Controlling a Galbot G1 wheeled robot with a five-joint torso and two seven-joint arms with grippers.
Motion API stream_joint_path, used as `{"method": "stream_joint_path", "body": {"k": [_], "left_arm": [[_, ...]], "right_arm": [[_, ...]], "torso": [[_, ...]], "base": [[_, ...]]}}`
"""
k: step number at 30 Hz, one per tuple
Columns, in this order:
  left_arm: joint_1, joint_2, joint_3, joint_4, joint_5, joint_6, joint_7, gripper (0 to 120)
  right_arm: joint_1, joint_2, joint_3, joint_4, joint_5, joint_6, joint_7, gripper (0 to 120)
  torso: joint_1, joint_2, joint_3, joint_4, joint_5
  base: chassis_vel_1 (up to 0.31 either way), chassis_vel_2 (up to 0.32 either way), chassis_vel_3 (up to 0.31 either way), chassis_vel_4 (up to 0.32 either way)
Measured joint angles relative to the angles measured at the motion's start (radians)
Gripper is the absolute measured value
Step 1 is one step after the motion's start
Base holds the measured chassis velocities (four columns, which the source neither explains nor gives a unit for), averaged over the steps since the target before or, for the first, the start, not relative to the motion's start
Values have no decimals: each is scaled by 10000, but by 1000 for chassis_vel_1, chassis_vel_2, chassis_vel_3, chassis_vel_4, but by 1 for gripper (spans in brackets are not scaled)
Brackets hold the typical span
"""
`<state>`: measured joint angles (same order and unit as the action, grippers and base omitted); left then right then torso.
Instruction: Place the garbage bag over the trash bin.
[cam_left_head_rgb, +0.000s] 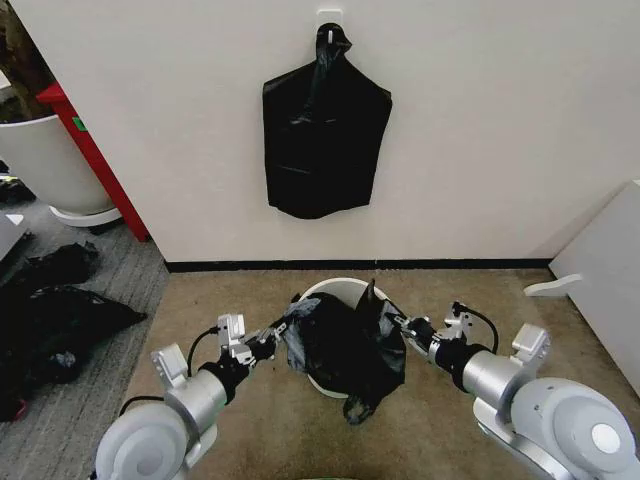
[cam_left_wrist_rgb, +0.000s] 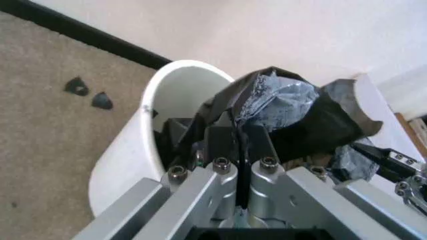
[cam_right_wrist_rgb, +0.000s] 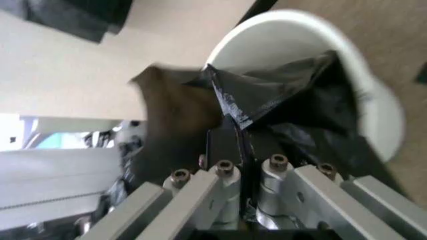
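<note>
Left pincer (cam_left_head_rgb: 278, 336) and right pincer (cam_left_head_rgb: 392, 322) each clamp the garbage bag (cam_left_head_rgb: 345, 350) between them, over the trash bin (cam_left_head_rgb: 335, 288).

Head cam sits high on the robot and looks forward and down, wall at 12 o'clock, both arms coming in from 7 and 5 o'clock, so it's the wide shot. The left wrist cam rides right behind the left gripper (cam_left_wrist_rgb: 237, 145) and looks along it, very close up, at the trash bin (cam_left_wrist_rgb: 127, 160) rim. Right wrist cam does the same behind the right gripper (cam_right_wrist_rgb: 239, 145) (tilted view). All three share the bin and the garbage bag (cam_left_head_rgb: 345, 345).
</note>
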<state>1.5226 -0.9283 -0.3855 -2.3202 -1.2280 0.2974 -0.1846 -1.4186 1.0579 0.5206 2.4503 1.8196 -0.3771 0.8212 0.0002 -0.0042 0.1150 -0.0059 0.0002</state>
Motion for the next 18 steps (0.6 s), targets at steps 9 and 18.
{"method": "stream_joint_path", "body": {"k": [9,18], "left_arm": [[551,-432,-157,365,616,-235,266,0],[1705,-1189,-952,-71,964,-406,498,0]], "right_arm": [[-428,-90,185,-373,-1070,-277,-497,0],[-918,-141,345,50,-1342,-322,-20,0]], "torso": [[0,0,0,-1,-1],[0,-1,0,-1,0]], "base": [[0,0,0,0],[0,0,0,0]]}}
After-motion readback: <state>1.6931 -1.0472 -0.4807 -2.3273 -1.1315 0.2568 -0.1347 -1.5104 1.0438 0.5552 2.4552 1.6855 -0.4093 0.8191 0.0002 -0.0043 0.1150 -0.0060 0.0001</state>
